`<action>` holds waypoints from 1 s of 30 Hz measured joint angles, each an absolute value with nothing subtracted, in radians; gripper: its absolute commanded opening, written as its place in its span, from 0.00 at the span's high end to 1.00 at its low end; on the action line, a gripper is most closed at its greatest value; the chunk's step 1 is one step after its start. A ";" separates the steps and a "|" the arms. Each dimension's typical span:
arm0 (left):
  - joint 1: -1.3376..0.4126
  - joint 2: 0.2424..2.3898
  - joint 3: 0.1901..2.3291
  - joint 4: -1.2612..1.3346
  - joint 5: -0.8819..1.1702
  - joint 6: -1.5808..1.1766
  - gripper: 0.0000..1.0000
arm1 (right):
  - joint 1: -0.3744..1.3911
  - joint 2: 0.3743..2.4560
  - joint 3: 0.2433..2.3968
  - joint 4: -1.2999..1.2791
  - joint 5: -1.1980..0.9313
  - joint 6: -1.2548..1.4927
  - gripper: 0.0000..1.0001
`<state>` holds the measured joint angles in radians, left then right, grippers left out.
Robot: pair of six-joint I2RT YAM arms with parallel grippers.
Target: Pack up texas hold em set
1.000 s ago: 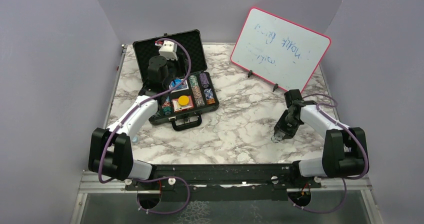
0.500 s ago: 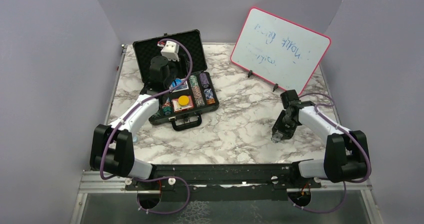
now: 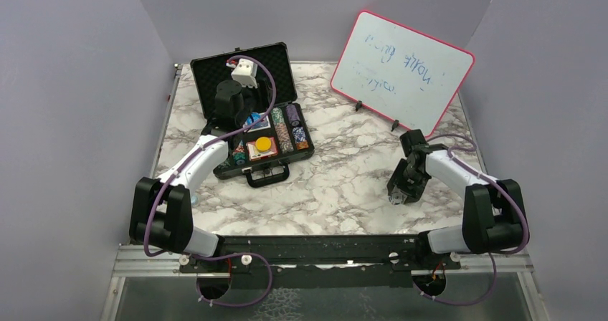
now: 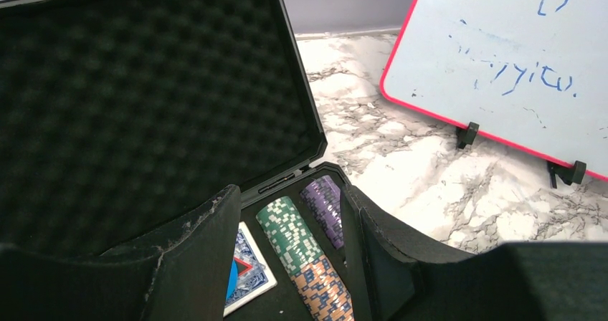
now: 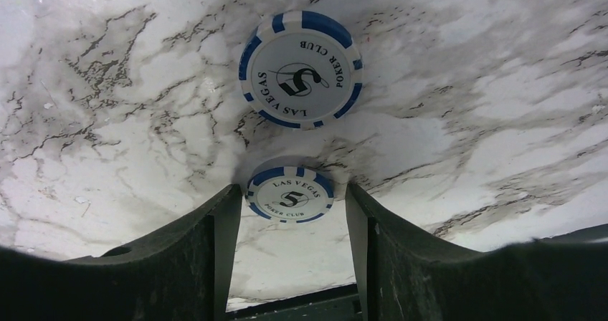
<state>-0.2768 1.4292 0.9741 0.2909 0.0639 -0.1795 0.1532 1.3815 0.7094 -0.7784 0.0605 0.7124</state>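
The black case (image 3: 281,61) lies open at the back left, its foam lid (image 4: 143,99) upright. Inside are rows of green (image 4: 287,228), purple (image 4: 326,203) and orange chips (image 4: 323,292), a blue-backed card deck (image 4: 251,274) and a yellow button (image 3: 264,144). My left gripper (image 3: 247,115) hovers open over the chip rows (image 4: 290,260), holding nothing. My right gripper (image 3: 396,196) is down at the table on the right, open (image 5: 290,217). A blue-and-white chip (image 5: 290,194) lies flat between its fingertips. A second blue-and-white chip (image 5: 300,69) lies just beyond it.
A pink-framed whiteboard (image 3: 401,70) stands on small black feet at the back right and also shows in the left wrist view (image 4: 502,56). The marble table (image 3: 337,170) has purple walls on three sides. The case handle (image 3: 267,176) points toward the arms.
My right gripper has shifted a little to the left over the table. My left arm has barely moved.
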 measured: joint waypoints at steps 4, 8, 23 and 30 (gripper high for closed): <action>-0.277 1.429 0.974 0.291 0.064 -0.180 0.44 | 0.173 1.393 0.710 -0.780 0.063 0.714 0.44; -0.277 1.429 0.974 0.291 0.056 -0.174 0.44 | 0.205 1.393 0.710 -0.778 0.065 0.717 0.47; -0.277 1.427 0.974 0.291 0.025 -0.133 0.44 | 0.217 1.355 0.707 -0.761 0.119 0.771 0.76; -0.277 1.425 0.974 0.291 0.011 -0.118 0.44 | 0.217 1.313 0.827 -0.770 0.220 0.807 0.74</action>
